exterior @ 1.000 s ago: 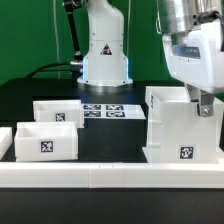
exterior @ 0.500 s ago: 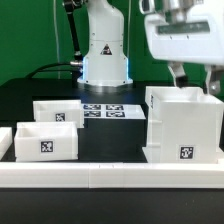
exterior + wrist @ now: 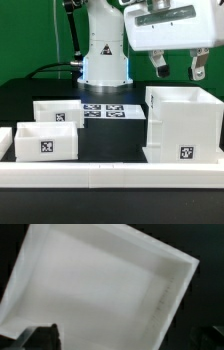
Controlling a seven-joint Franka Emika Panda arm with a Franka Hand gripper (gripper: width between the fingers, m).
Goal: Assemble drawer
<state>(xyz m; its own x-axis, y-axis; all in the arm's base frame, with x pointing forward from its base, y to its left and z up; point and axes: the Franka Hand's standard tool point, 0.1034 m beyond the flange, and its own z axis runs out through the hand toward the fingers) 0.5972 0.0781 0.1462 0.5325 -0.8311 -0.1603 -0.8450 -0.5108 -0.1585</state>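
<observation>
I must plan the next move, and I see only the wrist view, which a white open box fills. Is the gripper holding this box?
Observer: No. The gripper hovers open above the casing and touches nothing.
Operator: Where are the trays?
Observer: Both are toward the exterior view's left, apart from the casing: the front tray and, behind it, the rear tray.
Operator: Does anything lie between them and the casing?
Observer: Only the marker board, flat and toward the back.

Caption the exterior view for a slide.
Open pincer hangs above the tall casing; near tray and far tray sit at the exterior view's left.
</observation>
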